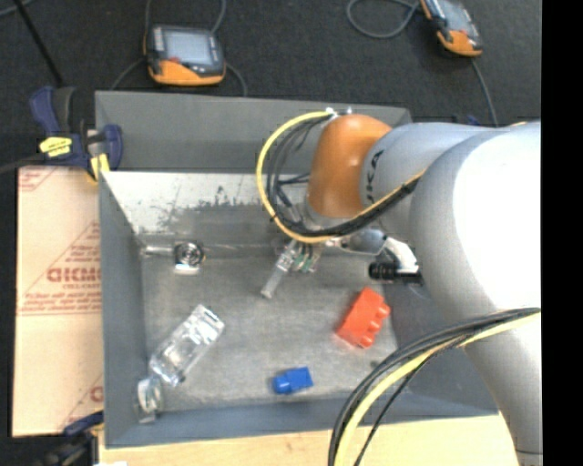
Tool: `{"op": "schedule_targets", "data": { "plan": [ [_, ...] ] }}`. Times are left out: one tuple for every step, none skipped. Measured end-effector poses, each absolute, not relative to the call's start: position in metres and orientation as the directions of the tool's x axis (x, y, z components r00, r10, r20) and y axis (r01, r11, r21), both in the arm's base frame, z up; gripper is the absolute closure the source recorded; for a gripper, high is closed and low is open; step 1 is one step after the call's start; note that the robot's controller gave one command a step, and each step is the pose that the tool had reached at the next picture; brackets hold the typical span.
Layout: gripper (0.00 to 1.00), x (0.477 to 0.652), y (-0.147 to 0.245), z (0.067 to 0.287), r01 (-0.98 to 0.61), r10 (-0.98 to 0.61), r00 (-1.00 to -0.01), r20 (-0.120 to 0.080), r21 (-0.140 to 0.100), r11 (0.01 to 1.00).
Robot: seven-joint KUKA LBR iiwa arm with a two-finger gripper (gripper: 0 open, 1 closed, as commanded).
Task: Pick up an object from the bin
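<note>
The gripper (299, 258) hangs by the middle of the bin's (123, 273) back wall, and its grip cannot be told. One orange block (363, 318) lies nearest, towards the right wall. One blue block (292, 380) sits near the front edge.

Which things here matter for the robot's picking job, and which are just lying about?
Job: gripper, grey bin, its loose things: orange block, blue block, clear plastic piece, round metal piece.
Lying about: upper-left handheld device, upper-right handheld device, both outside the bin.
</note>
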State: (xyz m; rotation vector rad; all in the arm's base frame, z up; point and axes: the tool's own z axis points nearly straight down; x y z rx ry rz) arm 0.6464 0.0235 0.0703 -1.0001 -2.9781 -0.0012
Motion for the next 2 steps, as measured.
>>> {"op": "schedule_targets", "data": {
  "plan": [
    [0.00, 0.6469, 0.0223, 0.0706, 0.601, 0.601, -0.799, -0.001, 0.000, 0.799],
    [1.00, 0.6477, 0.0218, 0.0717, 0.599, 0.599, -0.801, -0.004, 0.000, 0.801]
  ]
}}
